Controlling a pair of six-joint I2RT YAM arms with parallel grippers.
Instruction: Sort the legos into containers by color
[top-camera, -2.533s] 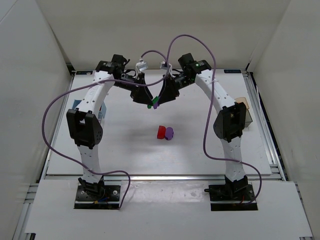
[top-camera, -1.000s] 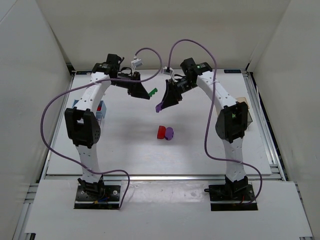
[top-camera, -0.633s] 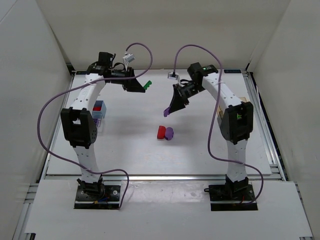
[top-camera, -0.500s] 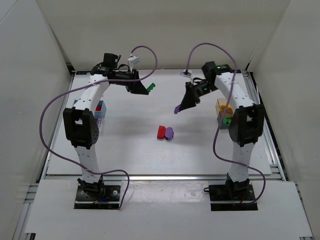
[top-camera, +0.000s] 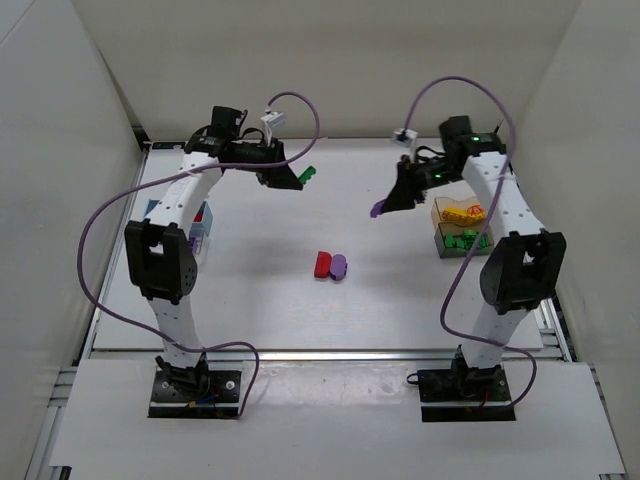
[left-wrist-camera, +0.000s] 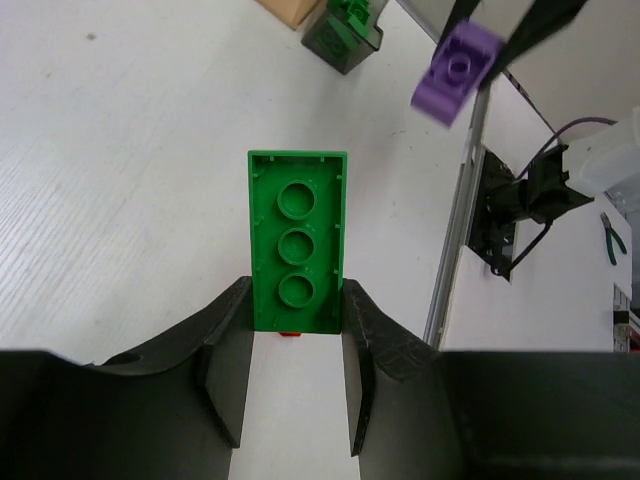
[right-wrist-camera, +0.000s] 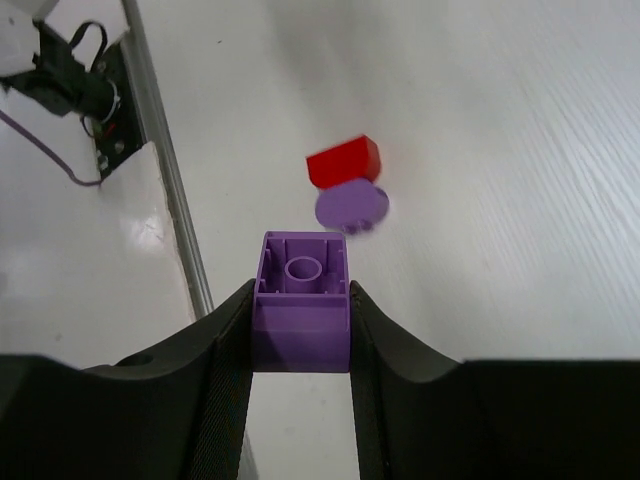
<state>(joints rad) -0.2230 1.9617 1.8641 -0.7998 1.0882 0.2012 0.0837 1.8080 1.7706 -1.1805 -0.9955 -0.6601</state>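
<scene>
Grip check: left end effector (left-wrist-camera: 296, 300) clamps green brick (left-wrist-camera: 297, 215), right end effector (right-wrist-camera: 300, 298) clamps purple brick (right-wrist-camera: 301, 335), both airborne over counter (top-camera: 300, 305); centre green low over dark box (top-camera: 446, 250) of greens before releasing.

We see a green lego (left-wrist-camera: 297, 230) in the black left gripper (left-wrist-camera: 296, 290) and a purple lego (right-wrist-camera: 302, 312) in the black right gripper (right-wrist-camera: 300, 288). On our white, faintly wood-grained table (top-camera: 260, 295) lie a red lego (top-camera: 322, 264) and a rounded purple lego (top-camera: 339, 266). The amber container (top-camera: 438, 208) shows yellow pieces (top-camera: 462, 214), the dark container (top-camera: 443, 246) green pieces (top-camera: 466, 240). Purple cables (top-camera: 92, 225) loop over white arms (top-camera: 180, 200) with black joints (top-camera: 160, 262)
</scene>
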